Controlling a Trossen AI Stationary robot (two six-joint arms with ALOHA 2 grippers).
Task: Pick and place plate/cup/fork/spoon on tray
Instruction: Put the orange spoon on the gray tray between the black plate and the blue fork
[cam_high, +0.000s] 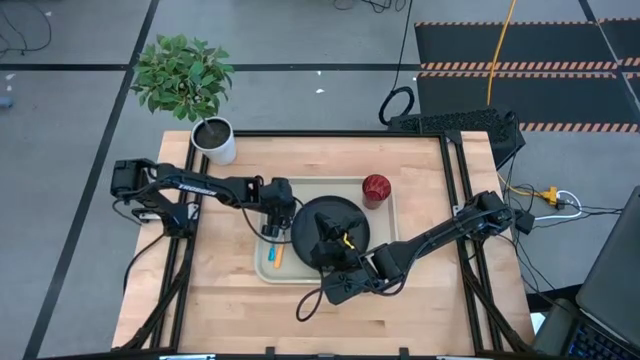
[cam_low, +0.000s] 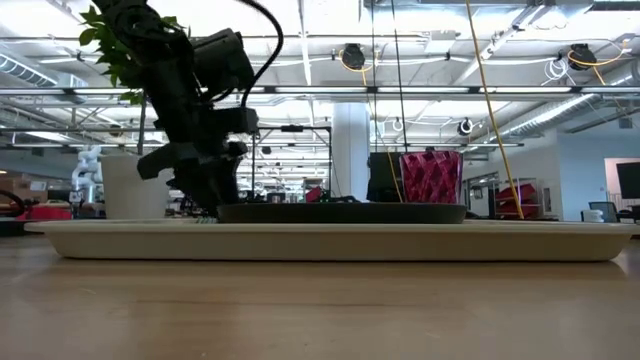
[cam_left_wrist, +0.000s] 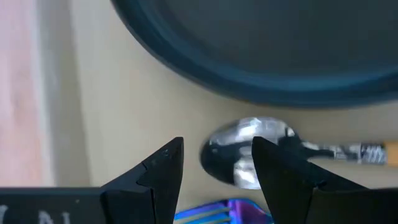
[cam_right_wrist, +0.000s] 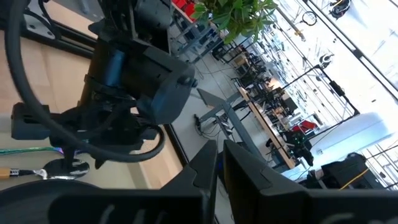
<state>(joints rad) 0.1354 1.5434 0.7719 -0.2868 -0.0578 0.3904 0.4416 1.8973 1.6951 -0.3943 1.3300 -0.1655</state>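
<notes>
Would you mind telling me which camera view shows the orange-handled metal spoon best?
The left wrist view: the shiny-bowled, orange-handled spoon fills the frame beside the round black plate. The high view shows only its orange handle; the right wrist view catches it at the edge; the low view hides it.

In the left wrist view the fork (cam_left_wrist: 227, 211) is cut off by the edge, only its tines showing.
</notes>
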